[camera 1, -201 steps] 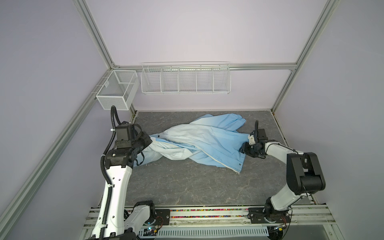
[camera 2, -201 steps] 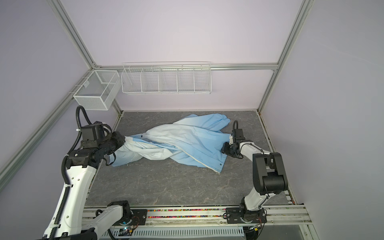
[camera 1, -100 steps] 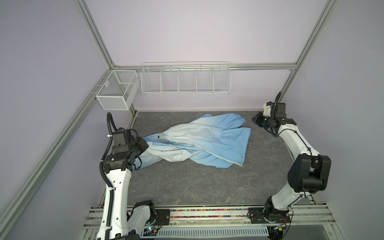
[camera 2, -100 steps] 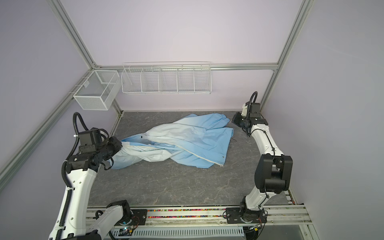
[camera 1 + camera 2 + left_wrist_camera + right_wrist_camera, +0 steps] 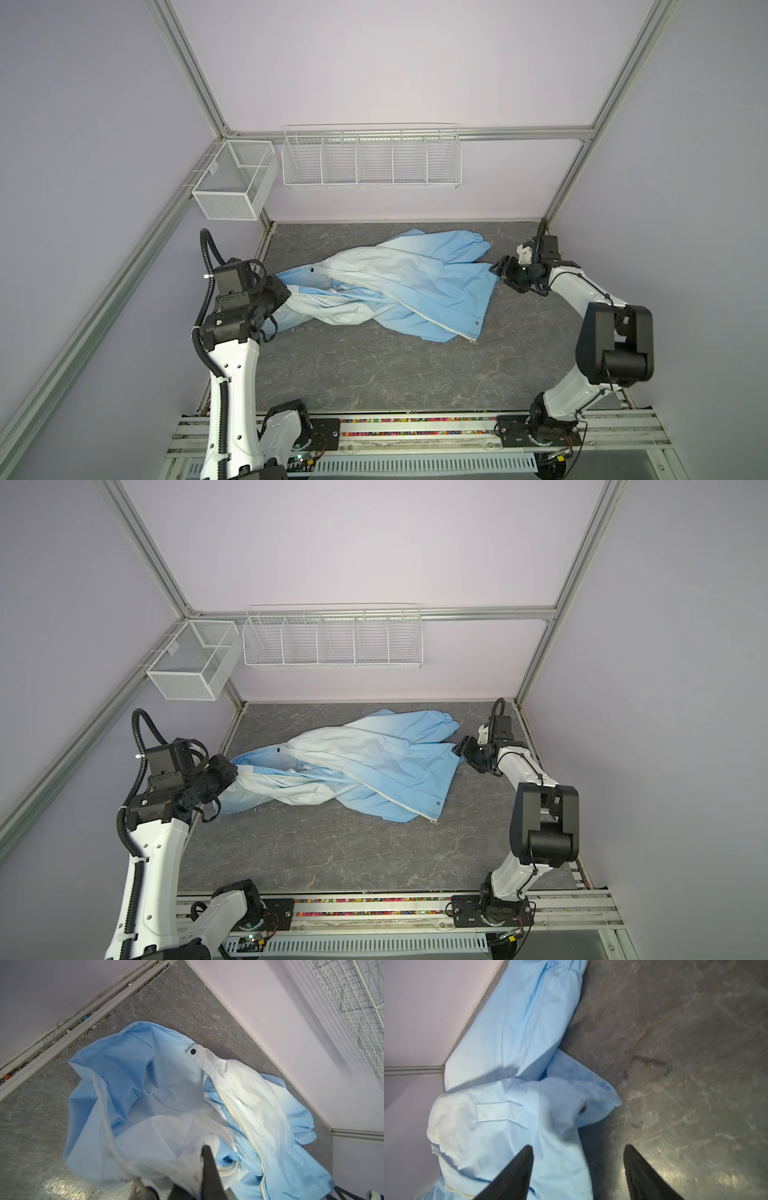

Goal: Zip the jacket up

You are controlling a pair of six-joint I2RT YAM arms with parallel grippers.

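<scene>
There are two robot arms, one on the left side of both top views and one on the right.

At the left middle, the left gripper (image 5: 286,296) (image 5: 232,773) is pinched tight on a whitish bunch of the jacket (image 5: 399,286) (image 5: 361,766). In the left wrist view, one black finger (image 5: 207,1163) presses into that cloth at the lower middle of the frame. The second finger is hidden by cloth.

At the upper left hang two white wire baskets. One is a small basket (image 5: 232,187). Right of it is a long basket (image 5: 370,158) with five boxes in a row.

There is one jacket. It lies crumpled on the grey table (image 5: 374,374) in the middle of both top views. One cream zipper (image 5: 419,312) (image 5: 234,1113) slants across it toward the lower right. Two small dark snaps show: one left snap (image 5: 311,270) and one corner snap (image 5: 476,323). One gathered cuff (image 5: 478,241) sits at the upper right end.

At the right middle, the right gripper (image 5: 500,269) (image 5: 461,746) (image 5: 578,1147) is just beside the jacket's right edge. Its two black fingers (image 5: 519,1167) stand wide apart, one over blue cloth and one over bare table. I cannot tell if they touch the cloth.
</scene>
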